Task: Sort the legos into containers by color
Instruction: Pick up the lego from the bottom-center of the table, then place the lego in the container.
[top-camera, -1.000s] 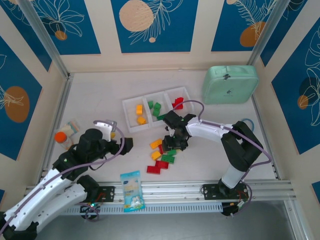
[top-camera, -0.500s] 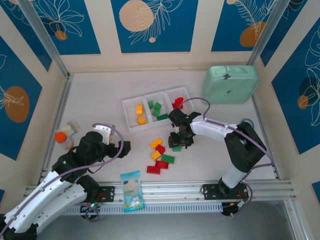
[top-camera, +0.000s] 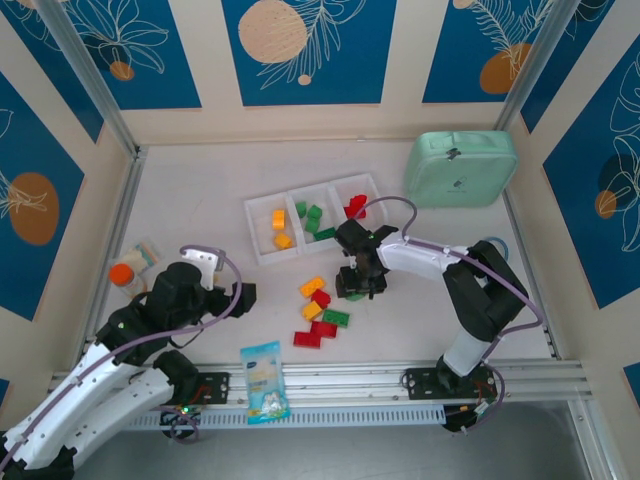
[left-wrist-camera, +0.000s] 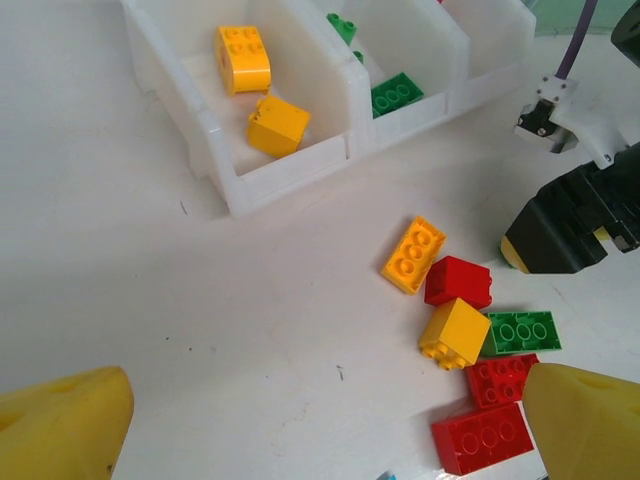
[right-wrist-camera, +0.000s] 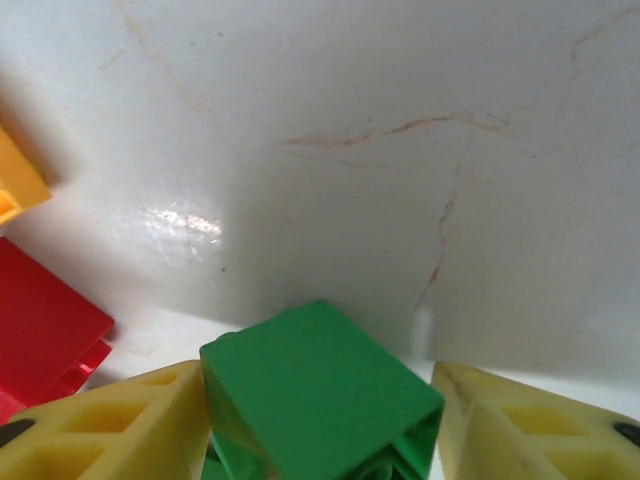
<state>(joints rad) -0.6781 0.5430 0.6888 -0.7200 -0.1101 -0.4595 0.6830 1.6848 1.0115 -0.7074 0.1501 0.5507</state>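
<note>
White tray (top-camera: 253, 228) sits mid-counter (top-camera: 200, 180), three compartments in a row. The left one holds two yellow bricks (left-wrist-camera: 244, 58), the middle one green bricks (top-camera: 314, 218) and the right one red bricks (top-camera: 356, 206).

Right claw (top-camera: 358, 284) is low over the counter, just in front of the tray's right compartment and close to its front wall. In the right wrist view its two yellow fingers (right-wrist-camera: 120, 430) press either side of a green brick (right-wrist-camera: 320, 395). The claw is gripping the brick, which sits tilted between them. Whether it is off the counter, cannot tell. A red brick edge (right-wrist-camera: 45, 320) is just beside that left finger.

Loose pile (top-camera: 318, 312) lies in front of the tray's middle compartment, next to the right claw:
- a yellow brick (left-wrist-camera: 413, 254) nearest the tray
- a red one (left-wrist-camera: 458, 282) touching it
- a yellow cube (left-wrist-camera: 454, 333)
- a flat green plate (left-wrist-camera: 520, 331)
- two red plates (left-wrist-camera: 482, 437) farthest from the tray

Left claw (top-camera: 243, 293) is in front of the tray's left end, well apart from it. It is spread wide, empty and pointed toward the pile, with its yellow fingertips (left-wrist-camera: 60, 420) at the bottom corners of the left wrist view.

Mint-green case (top-camera: 460, 168) sits right of the tray, apart from it. A blue-and-white snack packet (top-camera: 265, 380) lies far in front of the tray at the near counter edge.
</note>
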